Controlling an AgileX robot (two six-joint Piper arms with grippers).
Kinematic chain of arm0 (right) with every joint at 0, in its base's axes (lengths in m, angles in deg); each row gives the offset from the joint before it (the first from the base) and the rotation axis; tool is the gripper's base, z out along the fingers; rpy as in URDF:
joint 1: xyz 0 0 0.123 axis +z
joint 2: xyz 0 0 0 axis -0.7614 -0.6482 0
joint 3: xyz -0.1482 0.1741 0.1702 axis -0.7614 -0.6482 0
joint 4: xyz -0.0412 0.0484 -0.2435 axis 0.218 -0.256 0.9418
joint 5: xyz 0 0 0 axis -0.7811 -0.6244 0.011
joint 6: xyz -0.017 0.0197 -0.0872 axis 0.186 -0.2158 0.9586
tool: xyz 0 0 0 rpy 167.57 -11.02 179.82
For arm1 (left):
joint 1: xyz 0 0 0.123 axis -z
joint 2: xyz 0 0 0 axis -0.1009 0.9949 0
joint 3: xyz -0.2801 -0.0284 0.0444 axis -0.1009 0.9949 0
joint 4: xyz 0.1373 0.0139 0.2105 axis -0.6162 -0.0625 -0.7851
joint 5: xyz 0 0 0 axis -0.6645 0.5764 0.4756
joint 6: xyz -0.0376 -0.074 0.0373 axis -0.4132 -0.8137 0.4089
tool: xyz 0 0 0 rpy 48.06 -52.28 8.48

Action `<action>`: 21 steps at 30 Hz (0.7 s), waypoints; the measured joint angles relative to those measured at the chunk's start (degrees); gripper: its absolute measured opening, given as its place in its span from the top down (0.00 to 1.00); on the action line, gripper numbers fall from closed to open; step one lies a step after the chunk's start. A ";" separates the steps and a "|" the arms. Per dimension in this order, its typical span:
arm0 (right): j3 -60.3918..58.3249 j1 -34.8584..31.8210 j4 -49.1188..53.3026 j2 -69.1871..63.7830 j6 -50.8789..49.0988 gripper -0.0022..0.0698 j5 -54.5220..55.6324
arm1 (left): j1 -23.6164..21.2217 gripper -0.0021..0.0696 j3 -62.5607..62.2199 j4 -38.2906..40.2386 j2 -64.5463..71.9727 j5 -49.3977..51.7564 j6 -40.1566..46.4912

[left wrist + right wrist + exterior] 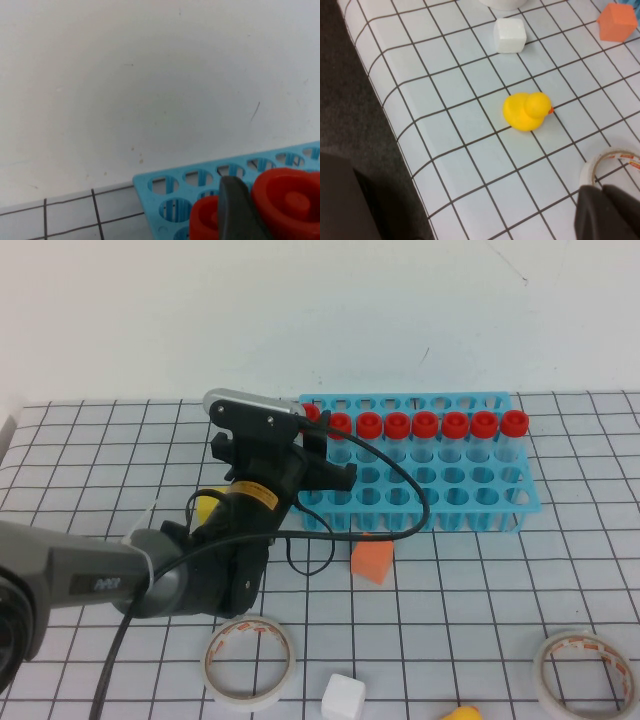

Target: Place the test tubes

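Your blue rack (430, 502) sits far, right of centre. At its left end, the left gripper (318, 445) is closed partway around a red-capped test tube (287, 200). The right gripper (601, 200), pinched closed, hangs over the near-right tape roll (607, 160).

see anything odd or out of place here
Nothing spilled or tipped: red-capped tubes stand upright in the blue rack. Left gripper is at the rack's left end; right gripper hangs shut near the yellow duck.
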 joint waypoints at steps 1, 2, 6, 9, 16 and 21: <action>0.00 0.00 0.00 0.00 0.00 0.97 0.00 | 0.10 0.62 0.00 0.26 0.00 0.46 0.00; 0.00 0.00 0.00 0.00 0.00 0.97 0.00 | 0.24 0.62 0.00 0.56 0.00 1.11 0.00; 0.00 0.00 0.00 0.00 0.00 0.97 0.00 | 0.26 0.62 0.00 0.85 0.19 2.26 0.00; 0.00 0.00 0.00 0.00 0.00 0.97 0.00 | 0.36 0.62 0.00 1.68 0.19 2.42 0.00; 0.00 0.00 0.00 0.00 0.00 0.97 0.00 | 0.36 0.60 -0.05 1.92 0.19 5.61 1.91; 0.00 0.00 0.00 0.00 0.00 0.97 0.00 | 0.36 0.36 -0.47 1.92 -0.18 9.06 2.62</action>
